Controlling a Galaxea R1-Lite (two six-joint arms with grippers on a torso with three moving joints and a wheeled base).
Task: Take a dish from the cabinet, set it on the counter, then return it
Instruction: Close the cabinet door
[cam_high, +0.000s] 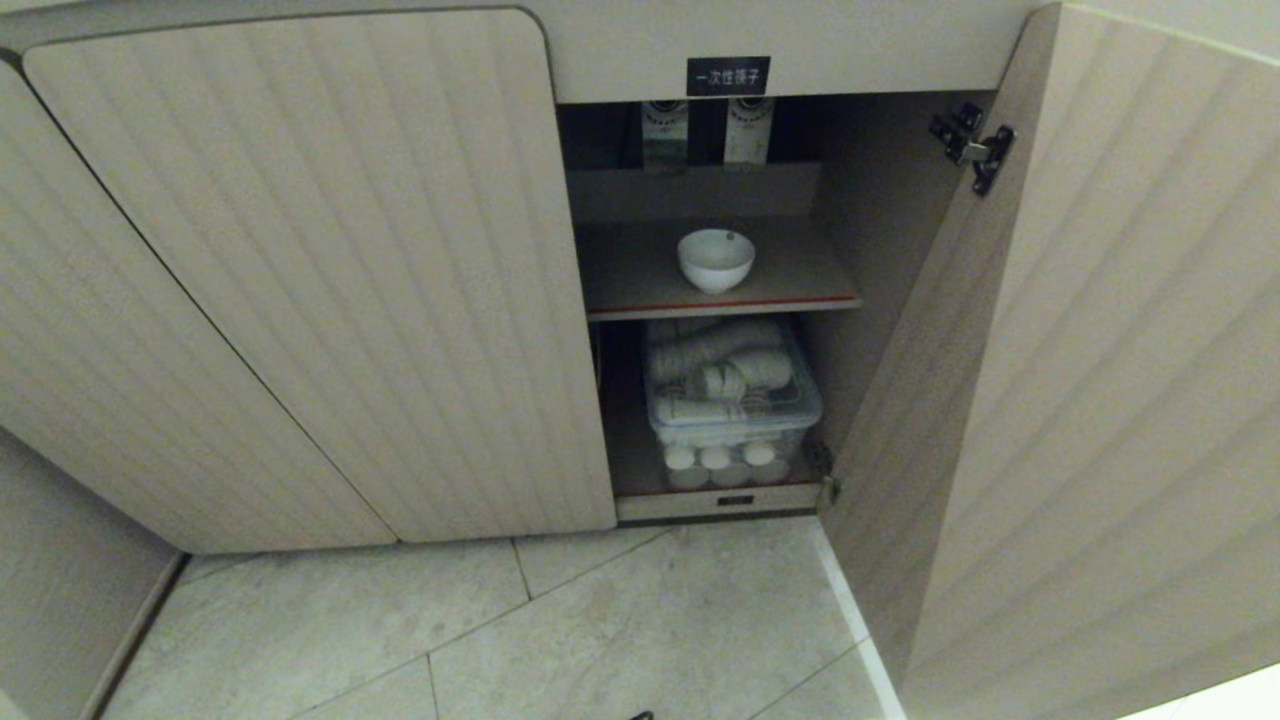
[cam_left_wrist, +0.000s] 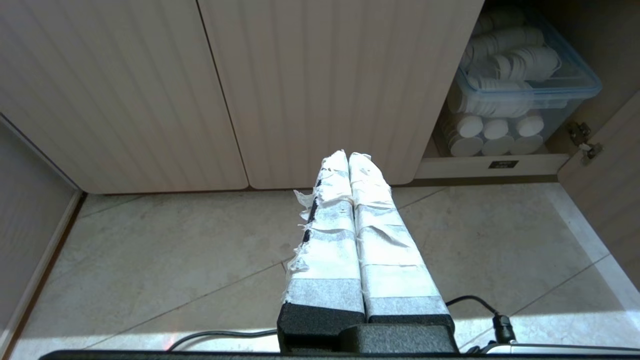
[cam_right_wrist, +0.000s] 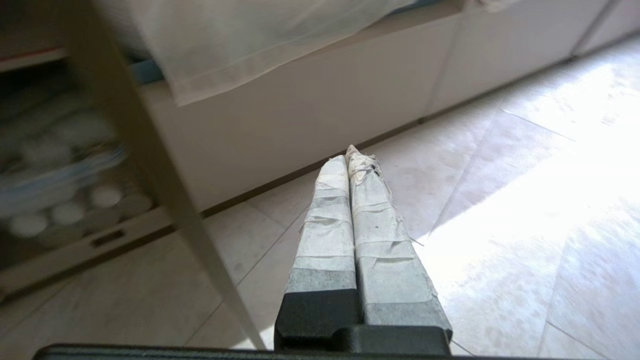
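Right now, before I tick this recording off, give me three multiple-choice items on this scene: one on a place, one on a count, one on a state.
1. Where is the dish?
A. on the floor
B. on the cabinet's red-edged shelf
C. in the clear bin

2. How many dishes stand on that shelf?
A. one
B. two
C. four

3. How is the right gripper?
A. shut on the dish
B. wide open
C. shut, holding nothing

Key: B, the dish sits on the shelf above the bin; A, it stands alone; C, its taped fingers meet over bare floor.
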